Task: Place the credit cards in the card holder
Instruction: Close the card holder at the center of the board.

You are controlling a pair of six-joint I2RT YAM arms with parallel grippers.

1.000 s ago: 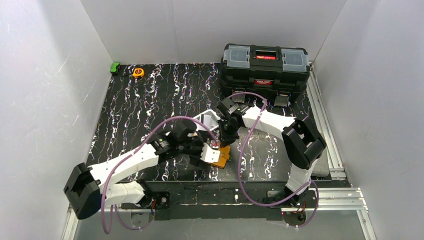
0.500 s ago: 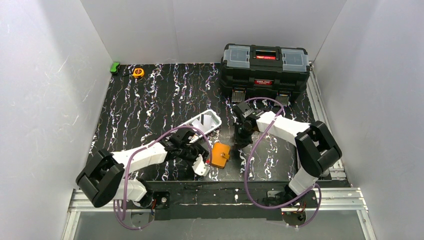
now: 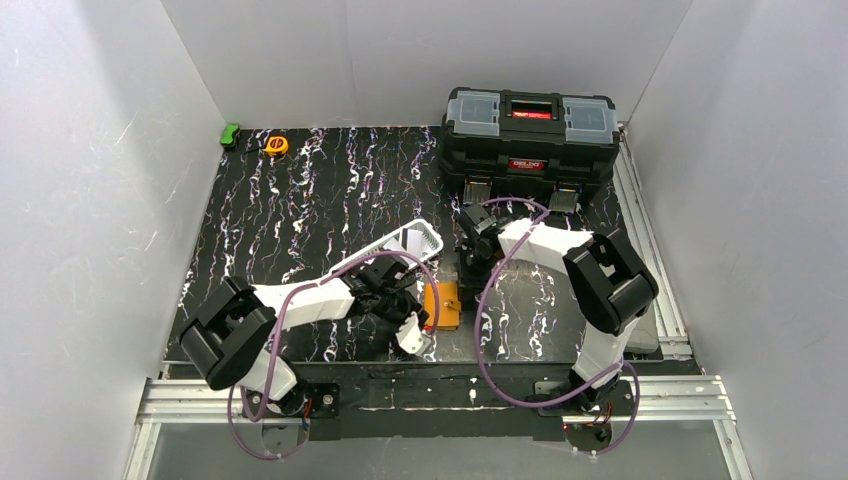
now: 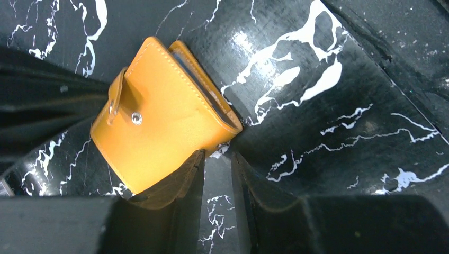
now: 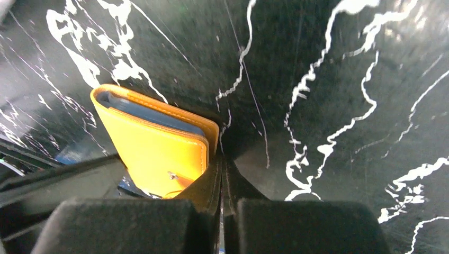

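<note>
Orange leather-like folding card holder [image 4: 164, 121] is seen lying folded shut on the black, white-veined table top [image 4: 328, 106], with its snap tab [image 4: 117, 92] wrapped over one edge. It is placed just ahead of the left pincer [image 4: 217, 159] and off to one side, a near corner set at the tip of one finger [image 4: 153, 222] (contact cannot be made out). The left pincer's jaws are set narrowly apart, and only table top is seen between them. The right pincer [image 5: 222, 166] is pressed fully closed with nothing gripped. The holder is found just beside its closed tips, with grey-blue pocket edges shown along the open side. From above, the holder is seen between the two pincers. A white slotted plastic basket [image 3: 405, 243] is seen beyond the left pincer, apart from the holder.
</note>
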